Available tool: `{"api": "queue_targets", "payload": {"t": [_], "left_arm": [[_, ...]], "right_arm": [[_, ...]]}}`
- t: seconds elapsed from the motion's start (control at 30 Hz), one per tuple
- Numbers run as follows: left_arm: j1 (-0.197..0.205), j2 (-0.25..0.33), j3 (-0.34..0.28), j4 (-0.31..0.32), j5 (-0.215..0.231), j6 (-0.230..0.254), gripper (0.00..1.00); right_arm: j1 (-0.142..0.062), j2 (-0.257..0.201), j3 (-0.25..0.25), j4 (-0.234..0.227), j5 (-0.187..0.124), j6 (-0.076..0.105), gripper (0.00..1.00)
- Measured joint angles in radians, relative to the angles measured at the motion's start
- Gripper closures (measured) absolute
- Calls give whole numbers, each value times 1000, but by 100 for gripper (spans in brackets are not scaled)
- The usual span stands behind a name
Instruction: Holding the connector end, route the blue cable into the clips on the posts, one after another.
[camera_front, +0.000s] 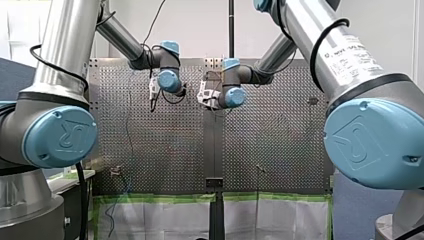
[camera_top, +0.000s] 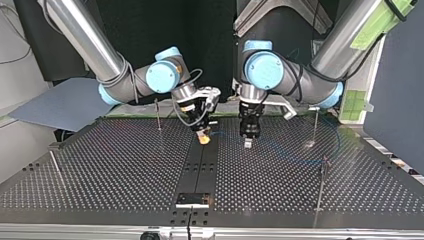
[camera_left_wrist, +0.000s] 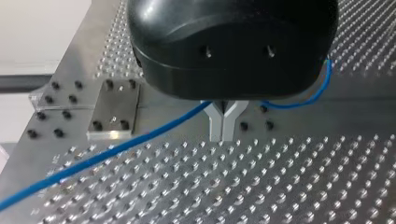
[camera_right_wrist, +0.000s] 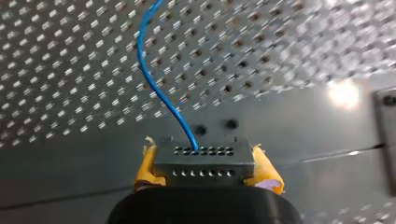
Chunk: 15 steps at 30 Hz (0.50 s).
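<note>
Blue cable (camera_right_wrist: 159, 88) is running ahead from the connector (camera_right_wrist: 205, 163), which my right gripper (camera_right_wrist: 203, 156) is clamping between yellow pads (camera_right_wrist: 145, 170). My left gripper (camera_left_wrist: 223, 127) is pinching the cable further along, low over the table (camera_top: 125, 165). I am judging routing about half done. Next I am needing to carry the connector toward the post (camera_top: 158, 114) at ten o'clock of my right gripper in the top view.
</note>
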<state>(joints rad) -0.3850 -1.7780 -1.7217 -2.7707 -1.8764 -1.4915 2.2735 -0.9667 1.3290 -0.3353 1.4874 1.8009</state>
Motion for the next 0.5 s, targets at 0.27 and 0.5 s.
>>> {"api": "queue_targets", "payload": {"t": [0.27,0.5], "left_arm": [[-6,-16,-62,56,-1,-11,100],[-17,-69,-83,79,-1,3,100]], "right_arm": [[-9,6,45,-34,9,-1,100],[-20,9,86,-62,12,-2,100]]}}
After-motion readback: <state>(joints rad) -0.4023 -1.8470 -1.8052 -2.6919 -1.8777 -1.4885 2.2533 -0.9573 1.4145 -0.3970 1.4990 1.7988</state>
